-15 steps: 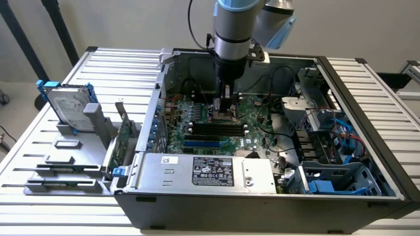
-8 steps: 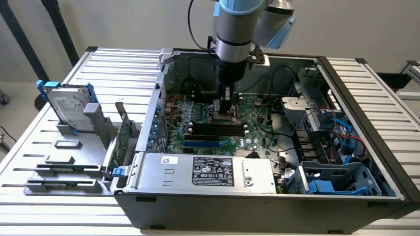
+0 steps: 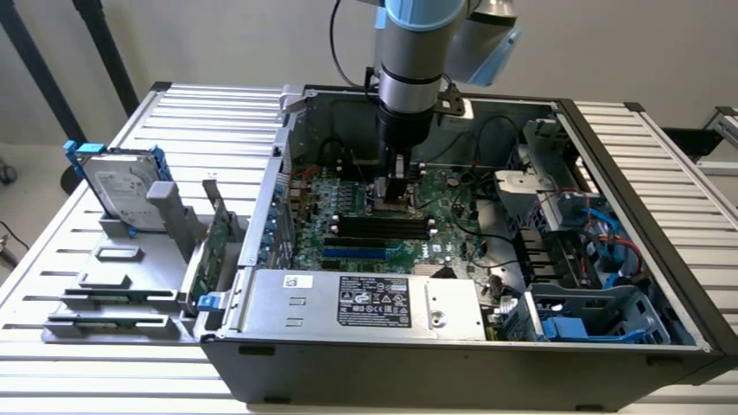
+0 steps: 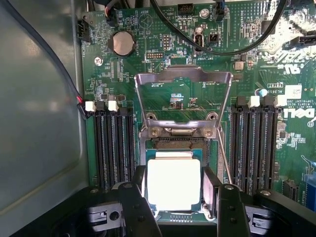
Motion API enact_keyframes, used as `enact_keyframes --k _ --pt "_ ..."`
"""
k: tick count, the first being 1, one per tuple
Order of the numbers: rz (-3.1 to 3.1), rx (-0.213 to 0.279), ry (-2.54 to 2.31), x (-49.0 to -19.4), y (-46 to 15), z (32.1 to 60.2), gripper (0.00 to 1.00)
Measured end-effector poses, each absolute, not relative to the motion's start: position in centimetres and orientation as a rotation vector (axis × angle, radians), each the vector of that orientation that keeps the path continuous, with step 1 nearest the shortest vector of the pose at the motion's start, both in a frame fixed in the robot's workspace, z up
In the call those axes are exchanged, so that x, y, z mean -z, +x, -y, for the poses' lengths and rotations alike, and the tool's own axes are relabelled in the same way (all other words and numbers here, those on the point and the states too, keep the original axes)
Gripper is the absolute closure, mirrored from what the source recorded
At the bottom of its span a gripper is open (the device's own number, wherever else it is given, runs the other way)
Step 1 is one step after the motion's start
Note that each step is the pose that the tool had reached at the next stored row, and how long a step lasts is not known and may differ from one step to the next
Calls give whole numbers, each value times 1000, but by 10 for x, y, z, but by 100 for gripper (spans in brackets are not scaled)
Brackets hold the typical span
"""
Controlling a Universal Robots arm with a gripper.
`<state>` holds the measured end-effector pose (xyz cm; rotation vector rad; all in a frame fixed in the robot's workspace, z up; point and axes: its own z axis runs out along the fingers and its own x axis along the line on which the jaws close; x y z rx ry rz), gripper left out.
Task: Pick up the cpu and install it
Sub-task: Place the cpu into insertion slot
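Between your gripper's two dark fingers, the cpu lies flat over the socket, silver top up, with the jaws closed against its opposite edges. The socket's metal frame stands open just beyond. Black memory slots flank both sides. In the exterior view, the hard drive stands outside the case, toward nine o'clock.

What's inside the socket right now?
Nothing: the cpu, silver top up, is held above the socket; the retention frame stands hinged open. The chip isn't seated yet.
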<state>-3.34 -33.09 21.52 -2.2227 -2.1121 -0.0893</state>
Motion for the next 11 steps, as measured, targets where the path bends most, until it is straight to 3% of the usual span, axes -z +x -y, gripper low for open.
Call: enact_keyframes --k 11 --pt "2119 71 -2228 -213 -33 331 45"
